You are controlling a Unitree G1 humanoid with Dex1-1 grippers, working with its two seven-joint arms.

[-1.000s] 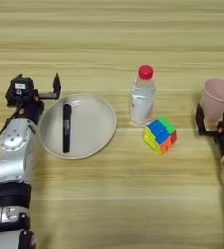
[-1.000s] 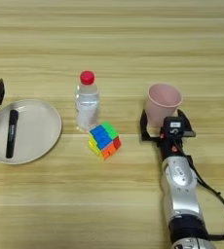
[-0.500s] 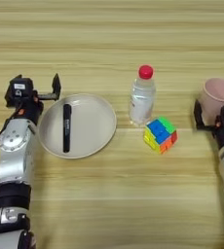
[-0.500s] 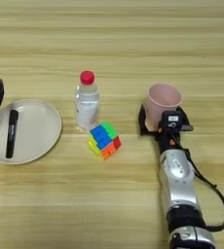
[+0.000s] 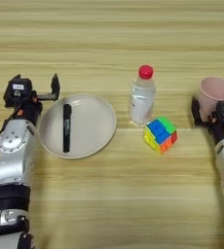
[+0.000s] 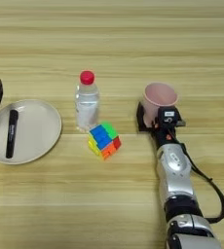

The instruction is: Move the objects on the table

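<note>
I've got the right gripper (image 6: 155, 118) with open fingers around the cup (image 6: 159, 98); next I close. Left gripper (image 5: 35, 88) idles open by the plate (image 5: 90, 125).

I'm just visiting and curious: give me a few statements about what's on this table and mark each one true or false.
1. The marker pen lies on the plate. True.
2. The bottle has a blue cap. False: the cap is red.
3. The puzzle cube sits inside the pink cup. False: it rests on the table, in front of the bottle.
4. The right pincer is at the pink cup. True.
5. The left pincer holds the pen. False: it is beside the plate, open and empty.
</note>
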